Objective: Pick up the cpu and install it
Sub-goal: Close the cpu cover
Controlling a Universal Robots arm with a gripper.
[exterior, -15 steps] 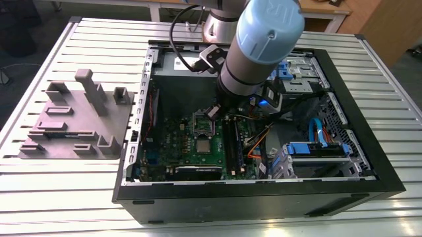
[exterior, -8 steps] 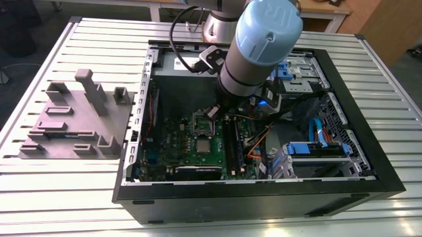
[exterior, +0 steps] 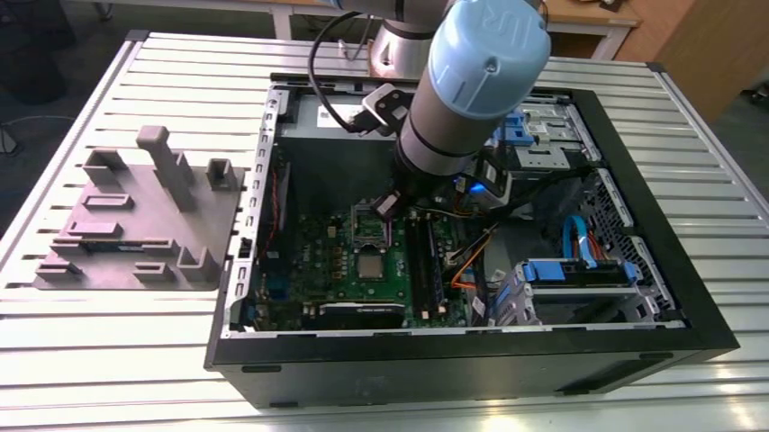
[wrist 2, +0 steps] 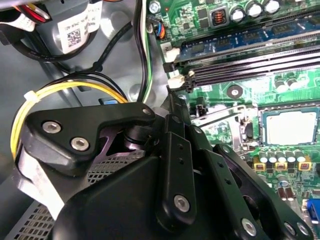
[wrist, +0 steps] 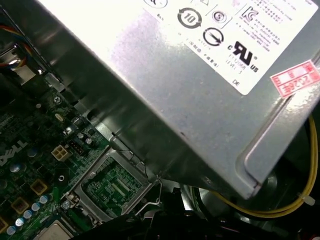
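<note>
The cpu [exterior: 370, 266] is a small silver-grey square lying flat on the green motherboard [exterior: 324, 270] inside the open computer case. It also appears in the second wrist view [wrist 2: 290, 127] and at the edge of the first wrist view [wrist: 50, 232]. Just beyond it sits the metal-framed socket [exterior: 370, 229], whose open frame and bare centre [wrist: 112, 182] are seen in the first wrist view. My gripper [exterior: 390, 205] hangs low inside the case beside the socket, its black linkage [wrist 2: 172, 100] reaching toward the board. It stands apart from the cpu.
A big grey box with a white label [wrist: 200, 75] looms close beside the wrist. Memory slots [wrist 2: 240, 65] run past the socket. Yellow and black cables [wrist 2: 50, 95] loop nearby. Blue drive bays [exterior: 577, 270] occupy the case's right. A grey fixture block [exterior: 132, 216] stands on the slatted table.
</note>
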